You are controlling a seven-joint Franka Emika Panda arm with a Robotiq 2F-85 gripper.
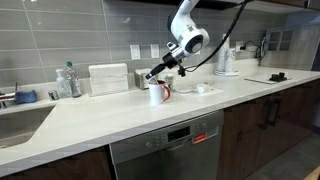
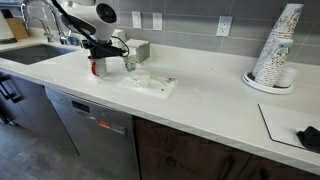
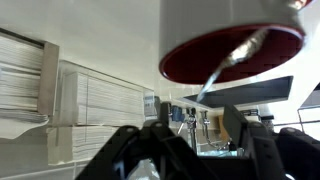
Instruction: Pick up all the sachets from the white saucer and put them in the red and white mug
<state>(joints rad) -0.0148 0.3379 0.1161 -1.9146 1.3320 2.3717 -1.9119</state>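
Now | hovering with fingers [image 1: 155,78] spread wide at 12 o'clock of red and white mug [image 1: 158,94] | mug upright on surface [image 1: 110,125], red inside facing wrist view.

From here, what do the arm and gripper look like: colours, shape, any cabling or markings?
A white arm with rounded joints ends in a black two-finger gripper. A loose black cable loops alongside it. No markings are legible.

No words or numbers can be read here. The small red sticker [image 2: 103,125] on the dishwasher [image 2: 80,120] is too blurry to read.
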